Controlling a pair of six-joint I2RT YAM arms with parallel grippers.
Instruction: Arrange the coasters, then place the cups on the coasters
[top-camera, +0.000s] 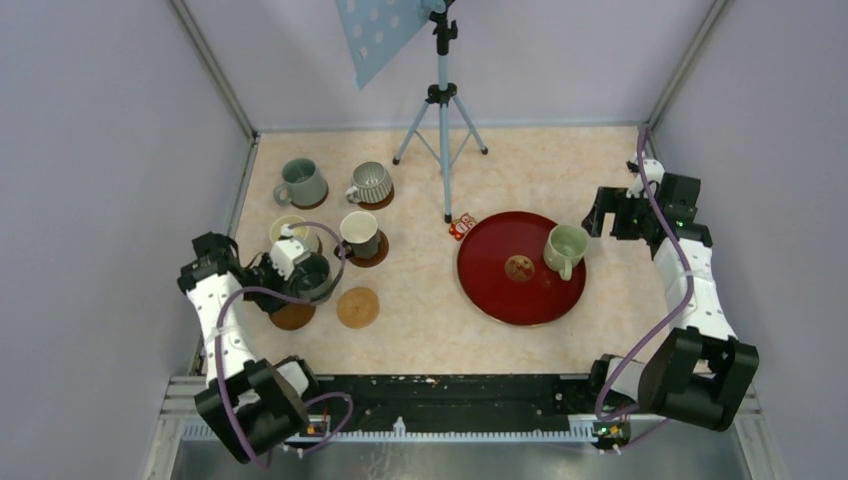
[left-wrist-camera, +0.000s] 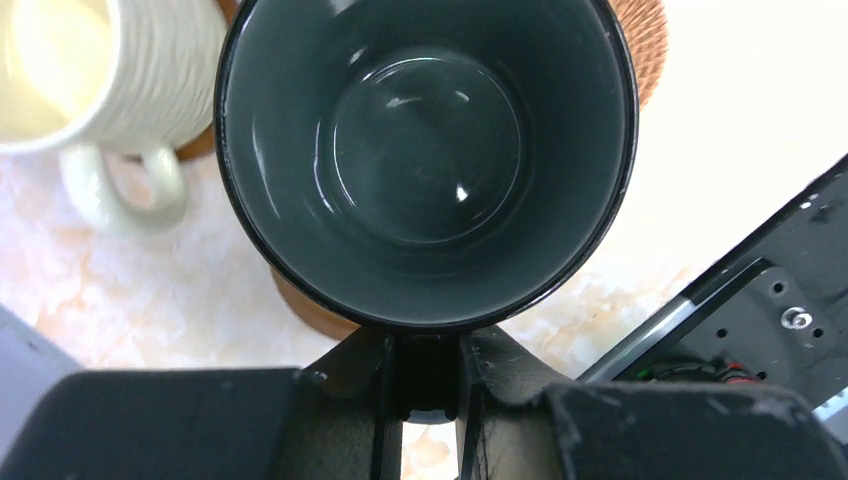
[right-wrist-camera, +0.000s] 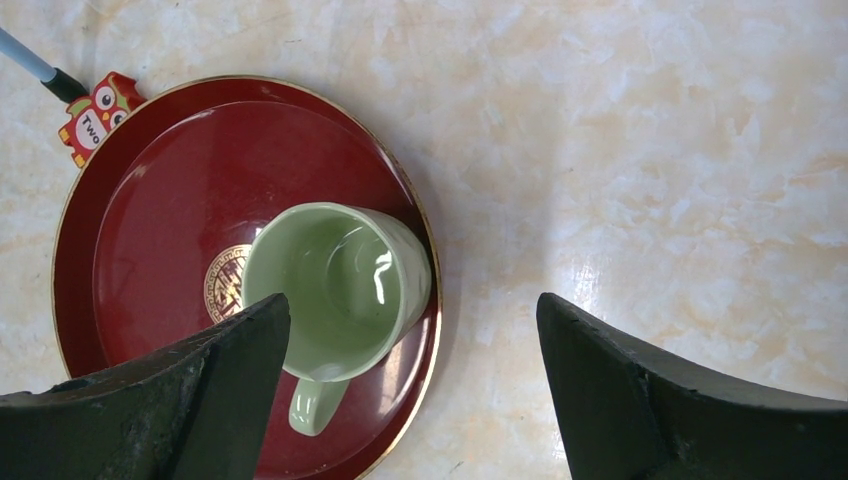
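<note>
My left gripper (top-camera: 290, 268) (left-wrist-camera: 427, 345) is shut on the handle of the dark teal cup (top-camera: 309, 278) (left-wrist-camera: 425, 160). A dark coaster (top-camera: 293, 316) (left-wrist-camera: 308, 308) shows just past the cup's near edge; I cannot tell whether cup and coaster touch. A light coaster (top-camera: 358, 307) lies bare to the right. The grey-green cup (top-camera: 301, 183), ribbed grey cup (top-camera: 371, 184) and white cup (top-camera: 359, 232) stand on coasters; the cream cup (top-camera: 289, 231) (left-wrist-camera: 100, 70) stands behind the teal one. The pale green cup (top-camera: 565, 248) (right-wrist-camera: 335, 285) stands on the red tray (top-camera: 500, 290) (right-wrist-camera: 150, 200). My right gripper (top-camera: 603, 222) (right-wrist-camera: 412, 305) hangs open above its right side, holding nothing.
A tripod (top-camera: 441, 100) stands at the back centre, one foot near a small red owl tag (top-camera: 462, 227) (right-wrist-camera: 95, 115) at the tray's far left edge. Enclosure walls close in the left, right and back sides. The black base rail (top-camera: 450, 395) runs along the near edge.
</note>
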